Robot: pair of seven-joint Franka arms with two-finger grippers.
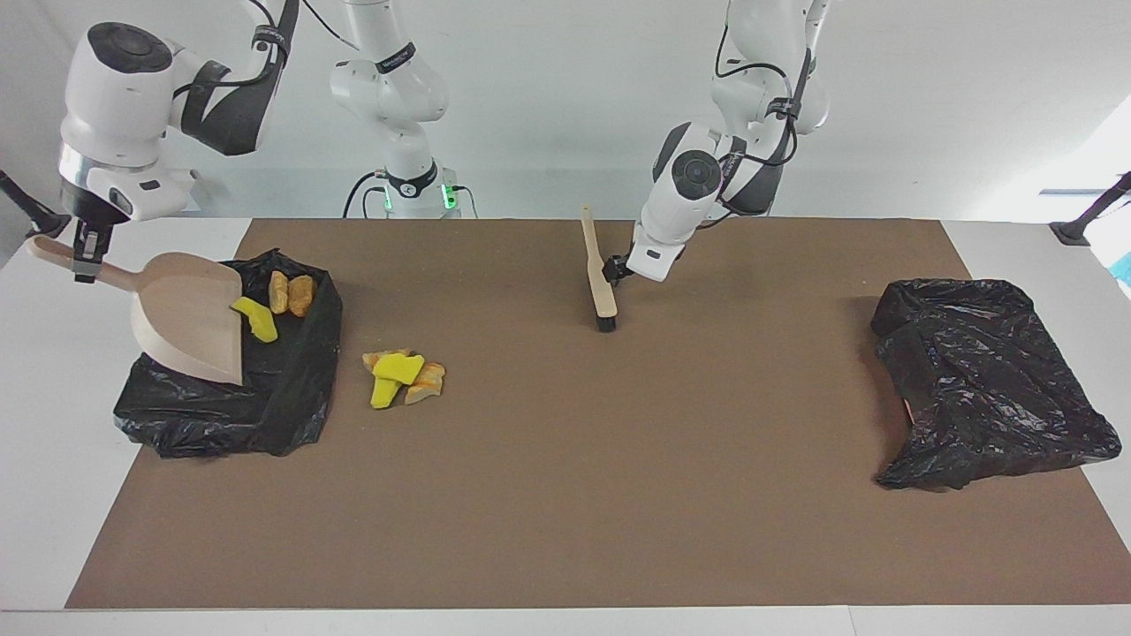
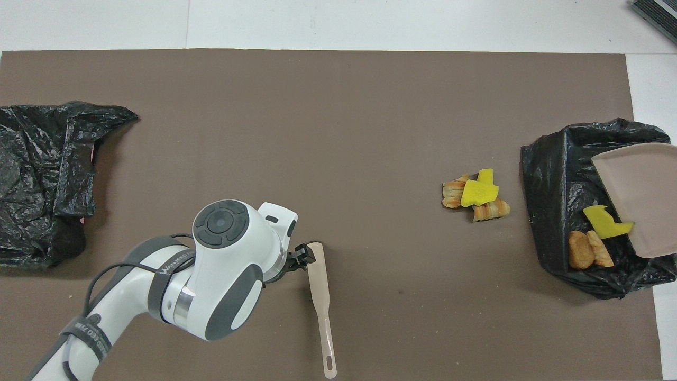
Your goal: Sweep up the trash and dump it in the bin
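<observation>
**dustpan tipped over the bin, one pile left on the mat**

nearest the robots, i see the brush (image 1: 601,283) with its bristle end down on the brown mat (image 1: 618,486) and its pale handle slanting up toward the robots. the left gripper (image 1: 614,269) hangs low over the mat just beside the brush, at the side toward the left arm's end. from here i cannot tell whether its claw is spread or closed, nor whether it touches the brush.

at the right arm's end, the right gripper (image 1: 82,261) is over the white table (image 1: 53,397) beside the bin, and its claw is clamped on the handle of the beige dustpan (image 1: 185,309). the pan is tilted, its mouth dipping down over the black-bagged bin (image 1: 292,389).

some of the trash is inside the bin: two orange-brown lumps (image 1: 301,294) lie side by side on the black liner, and a yellow chunk (image 1: 254,320) sits right at the pan's lip, a little farther from the robots than the lumps. the pan itself looks bare.

farther out, a small pile (image 1: 402,371) of yellow chunks and orange-brown lumps lies on the mat just beside the bin, toward the middle of the table, not yet swept up.

a second black bag (image 1: 990,380) sits crumpled at the left arm's end of the mat, well apart from everything else.
</observation>
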